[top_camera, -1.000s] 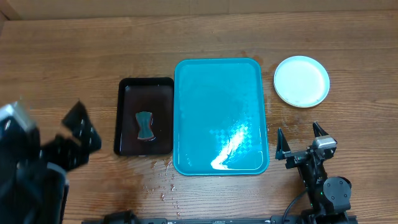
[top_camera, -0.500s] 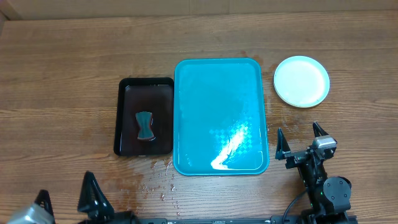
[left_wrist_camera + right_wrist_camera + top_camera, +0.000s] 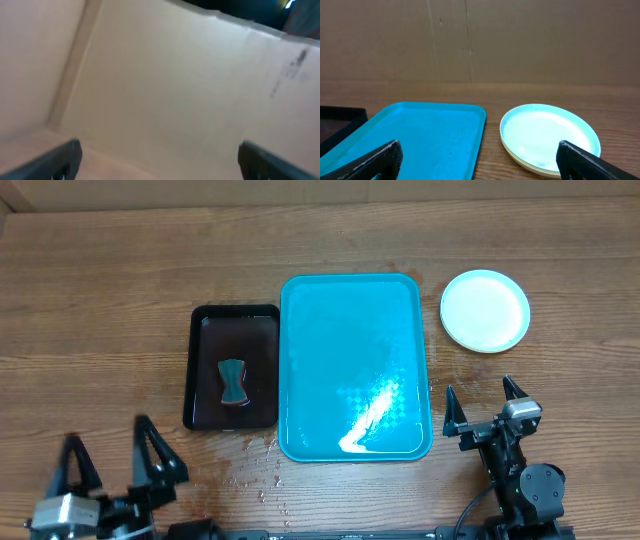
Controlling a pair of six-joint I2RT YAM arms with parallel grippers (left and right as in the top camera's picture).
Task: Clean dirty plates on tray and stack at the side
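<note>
The teal tray (image 3: 355, 290) lies at the table's middle with nothing on it; it also shows in the right wrist view (image 3: 420, 135). The plates (image 3: 485, 310) sit stacked on the wood to the tray's right, a mint-white one on top with a yellow-green rim below (image 3: 547, 137). My right gripper (image 3: 484, 406) is open and empty near the front edge, below the stack. My left gripper (image 3: 110, 460) is open and empty at the front left; its wrist view shows only a blurred beige wall between the fingers (image 3: 160, 160).
A smaller black tray (image 3: 232, 320) holding a teal sponge (image 3: 232, 381) lies left of the teal tray. Water drops (image 3: 262, 470) spot the wood in front of it. A cardboard wall (image 3: 480, 40) stands behind the table.
The left arm has swung down from the left middle to the front left edge. The right arm, tray and plates have not moved.
</note>
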